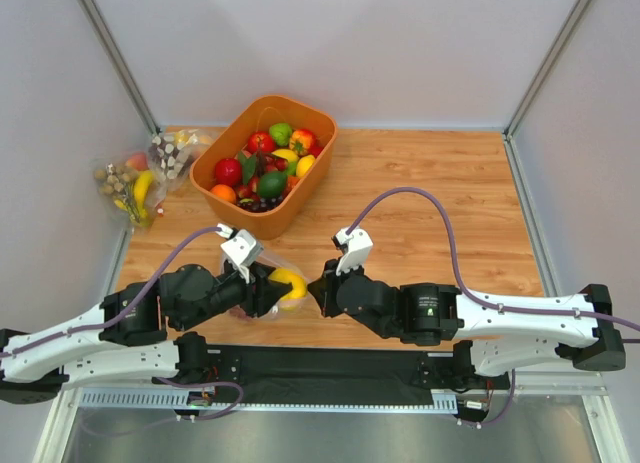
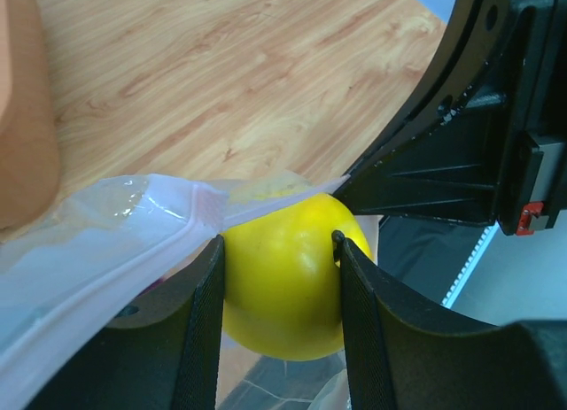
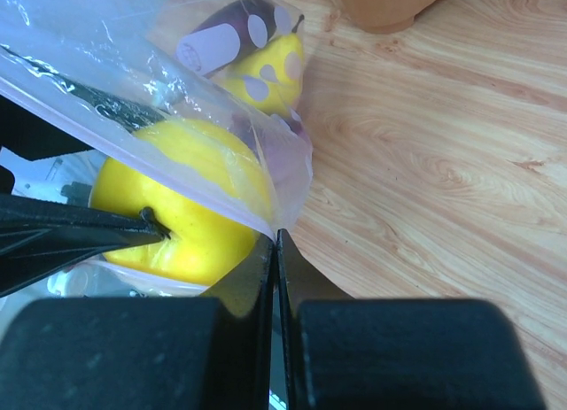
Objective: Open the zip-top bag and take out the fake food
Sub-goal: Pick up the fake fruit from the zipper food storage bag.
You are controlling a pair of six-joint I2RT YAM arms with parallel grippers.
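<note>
Left gripper (image 2: 279,249): jaws roughly half open and closed on a round yellow fruit (image 2: 283,290). One finger bears on each side of it. The zip-top bag (image 2: 106,237) drapes over the finger at the left of the left wrist frame, with its zip strip running across the top of the fruit. Whether film lies between the pads and the fruit cannot be told.

Right gripper (image 3: 275,240): jaws fully together, with the lower corner of the bag's film pinched at their tip.

Location: in the top view, bag (image 1: 262,261) and fruit (image 1: 292,283) sit at lower centre, held between the left gripper (image 1: 272,289) and the right gripper (image 1: 318,289), just below the orange bin (image 1: 255,221) on the wooden table (image 1: 430,183).

Limits of view:
- In the right wrist view, a purple piece (image 3: 221,34) and a spotted yellow piece (image 3: 270,78) show through the bag (image 3: 106,82), blurred by glare, behind the fruit (image 3: 177,220).
- In the left wrist view, the fruit's sides are hidden by the fingers.
- In the top view, the arms cover most of the bag.
</note>
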